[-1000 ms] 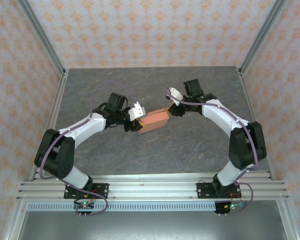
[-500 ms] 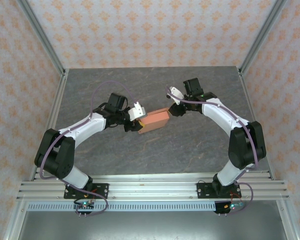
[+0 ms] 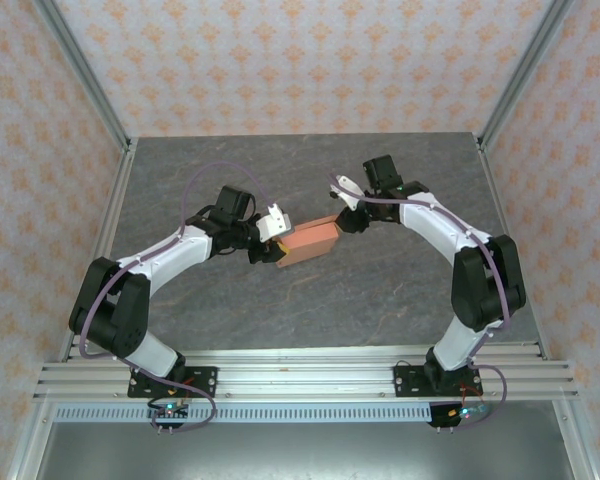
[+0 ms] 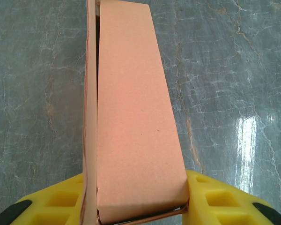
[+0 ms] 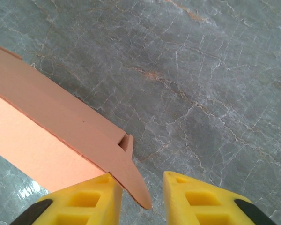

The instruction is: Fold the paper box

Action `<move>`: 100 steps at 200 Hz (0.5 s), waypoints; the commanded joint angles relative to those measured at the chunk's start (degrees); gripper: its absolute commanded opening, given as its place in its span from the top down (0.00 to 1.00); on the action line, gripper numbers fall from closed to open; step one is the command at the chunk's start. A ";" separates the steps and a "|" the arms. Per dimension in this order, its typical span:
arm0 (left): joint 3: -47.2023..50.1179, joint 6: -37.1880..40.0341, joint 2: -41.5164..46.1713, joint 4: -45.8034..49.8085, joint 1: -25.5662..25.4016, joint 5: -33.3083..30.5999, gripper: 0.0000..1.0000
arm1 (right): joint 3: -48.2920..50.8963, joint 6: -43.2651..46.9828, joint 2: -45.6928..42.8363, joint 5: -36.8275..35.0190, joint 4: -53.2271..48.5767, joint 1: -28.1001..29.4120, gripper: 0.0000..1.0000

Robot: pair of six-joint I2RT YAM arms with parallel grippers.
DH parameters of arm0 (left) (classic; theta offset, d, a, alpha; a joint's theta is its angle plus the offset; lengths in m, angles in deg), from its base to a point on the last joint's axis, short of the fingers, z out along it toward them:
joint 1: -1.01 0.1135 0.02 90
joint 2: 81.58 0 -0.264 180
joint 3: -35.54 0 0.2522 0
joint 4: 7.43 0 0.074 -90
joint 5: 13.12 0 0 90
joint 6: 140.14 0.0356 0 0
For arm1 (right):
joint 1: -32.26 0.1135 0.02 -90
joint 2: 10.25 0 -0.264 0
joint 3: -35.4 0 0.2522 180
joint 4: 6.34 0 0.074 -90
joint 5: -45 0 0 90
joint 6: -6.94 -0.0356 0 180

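**Item:** box (image 3: 310, 240), salmon-orange card. Position: mid-table (image 3: 380, 300), held off the surface as far as the overhead view suggests, spanning the gap between the two arms.

**Left gripper** (image 3: 278, 245): clenched on the near end of the box. In its wrist view the yellow fingers (image 4: 215, 199) pressed both long sides of the box (image 4: 136, 117).

**Right gripper** (image 3: 343, 222): at the far end, jaws apart and not clamped. In its wrist view a pointed flap (image 5: 131, 180) of the box (image 5: 47, 136) lay between the fingers (image 5: 196, 199), against one, with a gap to the other.

**Condition:** body already raised into a shallow rectangular form, with broad faces flat and edges creased. One side panel stood slightly off the body, showing a dark slit along the seam (left wrist view).

**Progress, as judged:** well advanced. Main folds done. Outstanding: the projecting flap at the right end to be turned in and tucked, and the loose side panel pressed home. Whether the left end was closed could not be told.
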 commanded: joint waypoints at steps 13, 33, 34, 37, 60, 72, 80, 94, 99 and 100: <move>-1.47 0.66 -1.22 2.57 0.29 -0.62 0.66 | -2.75 -1.24 -0.07 1.04 -2.29 0.47 0.80; -1.38 0.58 -1.14 2.40 0.23 -0.70 0.66 | -3.14 -2.09 0.01 0.48 -2.84 0.87 0.85; -1.38 0.52 -1.18 2.37 0.26 -0.70 0.66 | -3.18 -2.13 -0.01 0.45 -2.85 0.90 0.86; -1.39 0.54 -1.20 2.42 0.29 -0.70 0.65 | -3.18 -2.30 -0.02 0.29 -2.85 0.92 0.87; -1.49 0.28 -1.29 2.57 0.24 -1.32 0.64 | -3.78 -4.55 -0.08 -1.47 -2.90 1.73 0.91; -1.67 0.28 -1.47 2.86 0.28 -2.16 0.63 | -4.62 -6.62 -0.17 -2.62 -3.42 2.25 0.92; -1.81 0.31 -1.78 3.11 0.21 -2.54 0.63 | -5.37 -7.97 -0.12 -3.33 -3.99 2.77 0.93; -2.24 0.27 -2.14 3.51 0.25 -2.66 0.61 | -7.02 -10.84 0.35 -5.09 -5.51 3.97 0.93; -2.40 0.17 -2.33 3.66 0.22 -2.71 0.61 | -7.87 -11.99 0.79 -5.67 -6.26 4.36 0.93; -2.51 0.13 -2.35 3.66 0.21 -2.72 0.61 | -8.00 -12.22 0.91 -5.84 -6.36 4.45 0.94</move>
